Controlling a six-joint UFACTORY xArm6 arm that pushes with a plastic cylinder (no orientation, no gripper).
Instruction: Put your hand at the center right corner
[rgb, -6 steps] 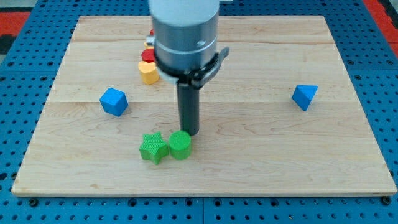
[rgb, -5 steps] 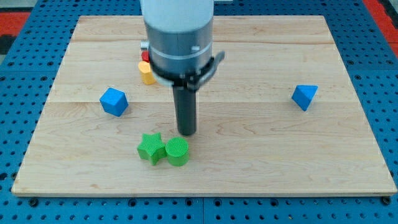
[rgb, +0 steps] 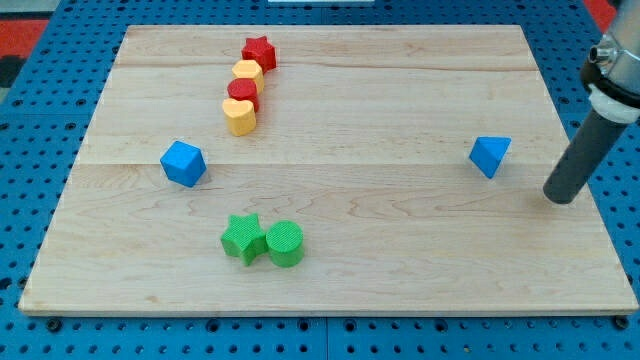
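Observation:
My tip (rgb: 562, 199) rests on the wooden board (rgb: 400, 250) close to its right edge, about halfway up. The rod rises to the arm at the view's upper right. A blue triangular block (rgb: 489, 155) lies just left of the tip and a little higher, apart from it. A blue cube-like block (rgb: 183, 163) sits at the left.
A green star (rgb: 243, 238) and a green cylinder (rgb: 285, 243) touch each other at the bottom middle. A column at the top middle holds a red star (rgb: 258, 50), a yellow block (rgb: 246, 72), a red block (rgb: 242, 92) and a yellow block (rgb: 238, 116).
The arm has swept from above the green blocks at the middle across to the board's right edge. The green cylinder and star sit slightly lower left than at first. The top column is now uncovered.

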